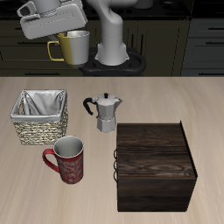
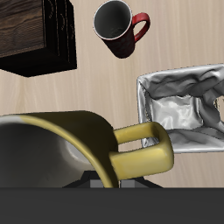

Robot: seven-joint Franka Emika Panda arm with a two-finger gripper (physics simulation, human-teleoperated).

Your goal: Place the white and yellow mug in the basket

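My gripper (image 1: 63, 37) is shut on the white and yellow mug (image 1: 72, 48) and holds it high in the air, above the table's back edge and farther back than the basket (image 1: 39, 116). The mug hangs below the fingers with its yellow handle to the side. In the wrist view the mug (image 2: 79, 144) fills the foreground with its yellowish rim and handle, and the basket (image 2: 184, 109) with its white-grey cloth lining lies below it, empty. The fingertips show on either side of the mug's rim.
A red patterned mug (image 1: 67, 160) stands near the table's front edge, in front of the basket. A grey moka pot (image 1: 105, 112) stands beside the basket. A dark wooden box (image 1: 155, 164) takes the front corner. The robot's base (image 1: 112, 48) is at the back.
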